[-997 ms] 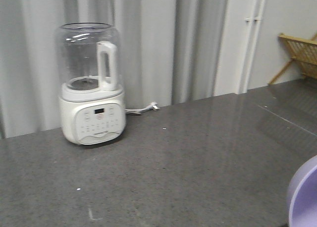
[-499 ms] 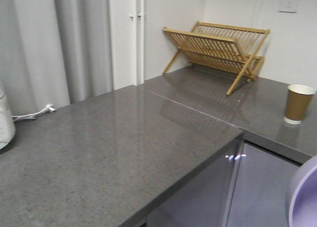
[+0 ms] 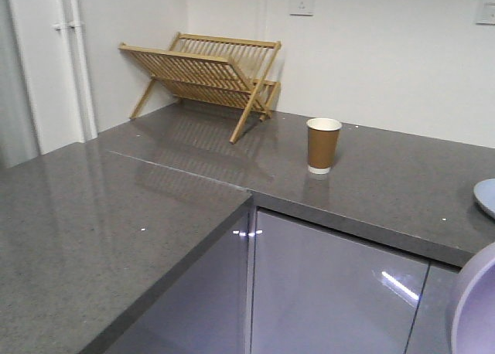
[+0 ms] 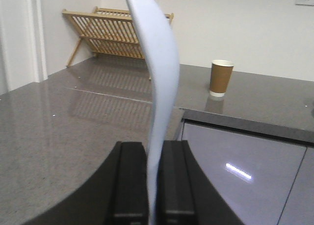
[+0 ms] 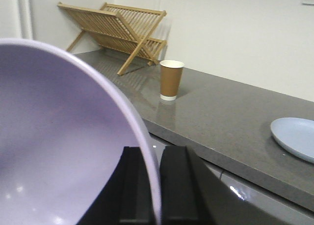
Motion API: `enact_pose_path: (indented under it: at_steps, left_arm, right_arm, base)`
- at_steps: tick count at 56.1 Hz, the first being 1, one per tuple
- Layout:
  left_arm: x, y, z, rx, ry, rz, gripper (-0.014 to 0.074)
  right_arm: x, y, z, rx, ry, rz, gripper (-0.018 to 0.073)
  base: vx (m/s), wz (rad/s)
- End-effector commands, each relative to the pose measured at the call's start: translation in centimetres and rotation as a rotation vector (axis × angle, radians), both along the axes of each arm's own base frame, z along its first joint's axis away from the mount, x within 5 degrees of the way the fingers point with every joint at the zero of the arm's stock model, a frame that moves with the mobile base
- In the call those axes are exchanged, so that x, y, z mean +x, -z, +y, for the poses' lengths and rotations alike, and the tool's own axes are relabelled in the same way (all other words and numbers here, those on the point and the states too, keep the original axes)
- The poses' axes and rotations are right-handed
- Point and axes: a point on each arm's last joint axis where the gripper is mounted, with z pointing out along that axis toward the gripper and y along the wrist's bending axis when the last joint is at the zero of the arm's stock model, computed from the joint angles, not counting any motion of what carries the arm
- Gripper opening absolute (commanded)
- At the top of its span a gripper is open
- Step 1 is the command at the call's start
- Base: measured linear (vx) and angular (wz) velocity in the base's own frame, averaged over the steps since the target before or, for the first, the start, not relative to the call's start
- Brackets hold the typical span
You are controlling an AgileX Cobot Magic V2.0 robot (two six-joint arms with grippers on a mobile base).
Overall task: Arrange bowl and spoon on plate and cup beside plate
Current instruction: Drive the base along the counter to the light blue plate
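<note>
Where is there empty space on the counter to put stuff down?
Bare counter stretches between the cup and the plate, and the wide stretch in front of the rack is bare too. The back corner is crowded: the wooden drying rack fills it.

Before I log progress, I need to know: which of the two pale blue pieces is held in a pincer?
The spoon, clamped in the left pincer and standing upright; the plate lies free on the countertop.
</note>
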Motion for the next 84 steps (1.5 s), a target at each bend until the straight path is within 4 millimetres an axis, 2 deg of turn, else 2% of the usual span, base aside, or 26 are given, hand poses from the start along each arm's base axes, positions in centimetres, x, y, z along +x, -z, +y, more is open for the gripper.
enact_pose_path:
  at_steps: [1,49,84]
  left_arm:
    - [0.0,-1.49,0.15,-0.038,-0.016,-0.09,-0.0003]
    - [0.0,-1.49,0.15,-0.038,-0.016,-0.09,-0.0003]
    - [0.0,-1.49,0.15,-0.038,-0.016,-0.09,-0.0003]
  right_arm:
    - [0.14,-1.55,-0.22,0.006,0.024,-0.096,-0.0009]
    - [0.14,-1.55,-0.22,0.006,0.024,-0.096,-0.0009]
    - [0.14,-1.55,-0.22,0.006,0.024,-0.096,-0.0009]
  base:
    - [0.08,-0.44]
    - [0.21,-0.5]
    - [0.36,-0.07]
